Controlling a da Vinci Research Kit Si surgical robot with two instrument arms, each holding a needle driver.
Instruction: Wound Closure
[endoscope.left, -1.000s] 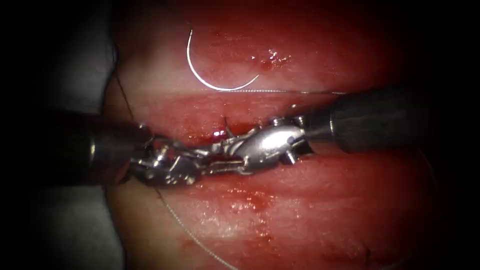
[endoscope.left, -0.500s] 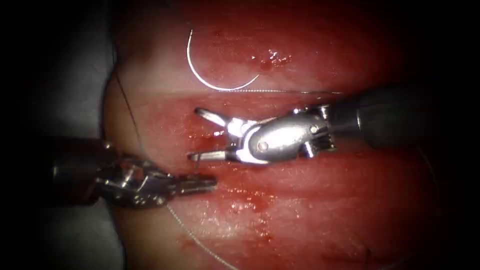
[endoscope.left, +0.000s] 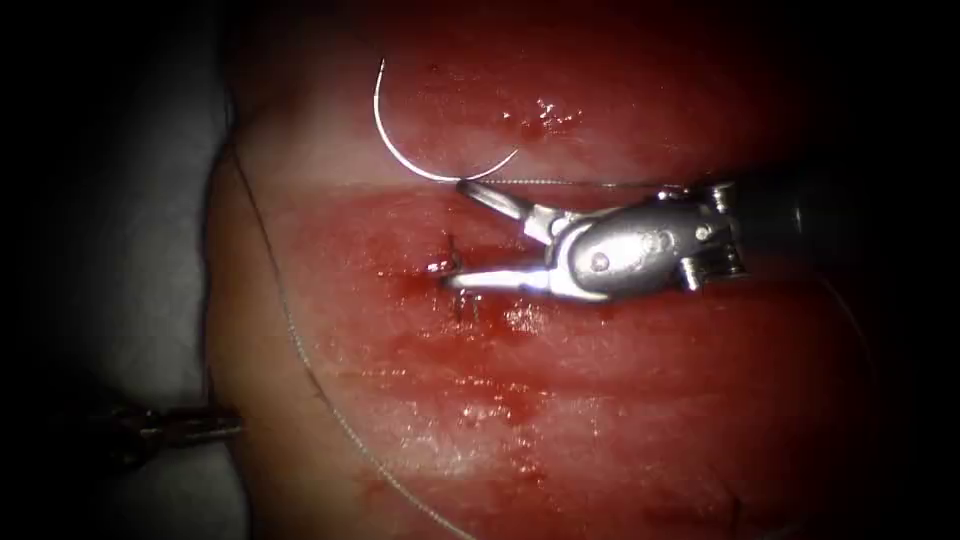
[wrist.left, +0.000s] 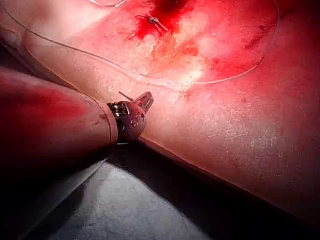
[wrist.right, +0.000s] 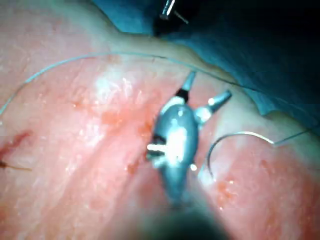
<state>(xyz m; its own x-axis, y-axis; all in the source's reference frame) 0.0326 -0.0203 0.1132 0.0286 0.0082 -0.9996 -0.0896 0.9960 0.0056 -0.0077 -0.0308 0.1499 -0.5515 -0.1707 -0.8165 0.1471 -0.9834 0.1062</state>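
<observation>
The needle (endoscope.left: 420, 150) lies loose on the tissue (endoscope.left: 600, 420), above the cut (endoscope.left: 450, 275) in the endoscope view, not in the flesh, its curve bowing down toward my right tool (endoscope.left: 462, 232). That tool's jaws gape wide and hold nothing; the upper tip sits just beside the bottom of the needle's curve. My left tool (endoscope.left: 200, 425) is well apart, at the tissue's left edge; I cannot tell how its jaws stand. The right arm is far nearer.

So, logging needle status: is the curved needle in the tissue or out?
Out: the curved needle lies whole on the tissue, held by neither tool, beside the right end effector's open jaws.
</observation>
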